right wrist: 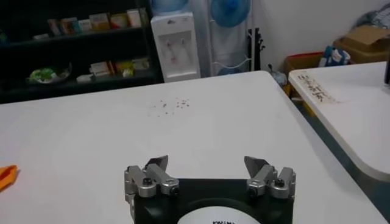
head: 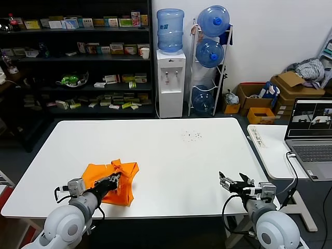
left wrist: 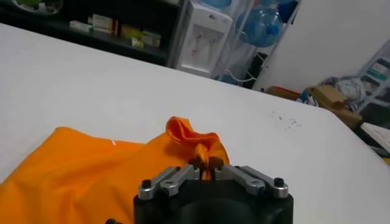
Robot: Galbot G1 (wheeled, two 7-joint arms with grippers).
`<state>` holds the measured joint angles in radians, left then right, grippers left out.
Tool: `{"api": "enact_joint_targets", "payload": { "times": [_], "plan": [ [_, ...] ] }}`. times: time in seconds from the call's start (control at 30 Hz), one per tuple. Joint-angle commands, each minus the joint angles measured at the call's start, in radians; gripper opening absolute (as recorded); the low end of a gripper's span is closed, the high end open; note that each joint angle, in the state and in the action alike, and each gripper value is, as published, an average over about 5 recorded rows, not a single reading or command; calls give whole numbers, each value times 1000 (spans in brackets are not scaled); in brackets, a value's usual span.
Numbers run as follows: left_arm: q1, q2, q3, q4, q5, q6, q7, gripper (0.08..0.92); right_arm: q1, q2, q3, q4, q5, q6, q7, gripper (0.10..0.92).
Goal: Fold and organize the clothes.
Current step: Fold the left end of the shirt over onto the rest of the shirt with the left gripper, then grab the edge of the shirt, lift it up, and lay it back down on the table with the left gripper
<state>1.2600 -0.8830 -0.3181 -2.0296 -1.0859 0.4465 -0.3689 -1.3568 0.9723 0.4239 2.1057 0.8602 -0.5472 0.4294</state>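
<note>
The bright orange T-shirt [head: 113, 180] lies crumpled and partly folded on the white table [head: 171, 155], near its front left. My left gripper [head: 115, 179] is over the shirt's middle, shut on a raised pinch of orange cloth [left wrist: 196, 140]. In the left wrist view the shirt [left wrist: 79, 173] spreads out beside the gripper [left wrist: 204, 164]. My right gripper [head: 233, 182] is open and empty near the table's front right edge, far from the shirt. In the right wrist view the gripper [right wrist: 207, 163] hovers over bare table, with a corner of the shirt [right wrist: 6, 176] at the frame's edge.
A cluster of small dark specks [head: 192, 136] marks the table at the back right. A second white table [head: 275, 148] with a laptop [head: 311, 137] stands to the right. Shelves [head: 78, 57], a water dispenser [head: 170, 78] and cardboard boxes [head: 290, 88] stand behind.
</note>
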Motion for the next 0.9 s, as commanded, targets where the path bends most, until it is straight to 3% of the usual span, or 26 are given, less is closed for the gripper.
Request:
{"api": "enact_joint_targets", "payload": {
  "times": [0.03, 0.27, 0.43, 0.6, 0.7, 0.9],
  "plan": [
    [1, 32, 2, 2, 44, 16, 50, 282, -1, 2, -1, -2, 1, 2, -4, 823],
    [57, 147, -151, 65, 67, 13, 145, 481, -2, -1, 1, -2, 1, 4, -10, 823],
    [84, 248, -264, 263, 116, -33, 295, 629, -6, -4, 4, -3, 1, 8, -17, 823],
    [52, 303, -255, 428, 117, -84, 426, 769, 5, 6, -10, -9, -3, 8, -18, 823],
    [43, 309, -227, 432, 90, -71, 458, 813, 8, 11, -15, -9, -4, 8, -17, 823],
    [28, 329, -162, 437, 58, -32, 498, 822, -4, 6, -4, -5, -4, 9, -19, 823]
  ]
}}
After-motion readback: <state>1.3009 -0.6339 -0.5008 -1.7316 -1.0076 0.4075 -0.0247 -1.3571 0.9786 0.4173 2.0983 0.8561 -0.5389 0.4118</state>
